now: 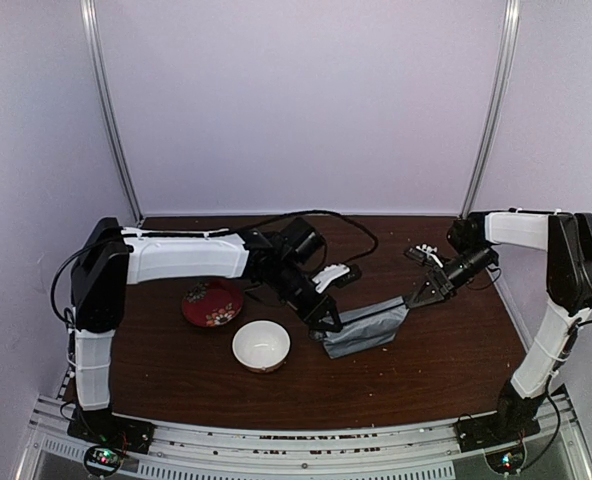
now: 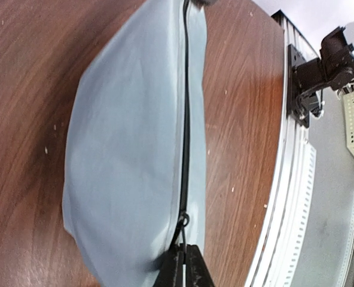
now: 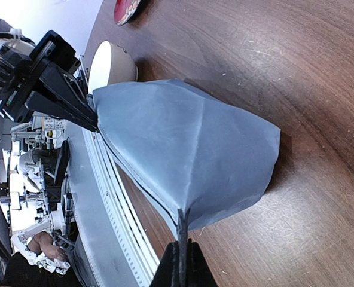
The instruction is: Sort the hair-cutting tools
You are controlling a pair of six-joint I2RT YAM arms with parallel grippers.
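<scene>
A grey zippered pouch point(image 1: 366, 328) hangs stretched between both grippers just above the table. My left gripper point(image 1: 328, 325) is shut on the zipper pull point(image 2: 182, 221) at the pouch's point(image 2: 129, 149) left end, fingertips pinched together point(image 2: 185, 254). My right gripper point(image 3: 182, 245) is shut on the seam at the pouch's point(image 3: 189, 149) right end point(image 1: 411, 300). The black zipper line looks closed. A stubby black-and-light camera sits on the left wrist. A small dark camera sits on the right wrist. Any hair-cutting tools are out of view.
A white bowl point(image 1: 261, 345) stands left of the pouch, and a red patterned plate point(image 1: 212, 302) lies behind it. A black cable point(image 1: 361, 235) loops across the back of the table. The metal rail point(image 1: 306, 440) runs along the near edge.
</scene>
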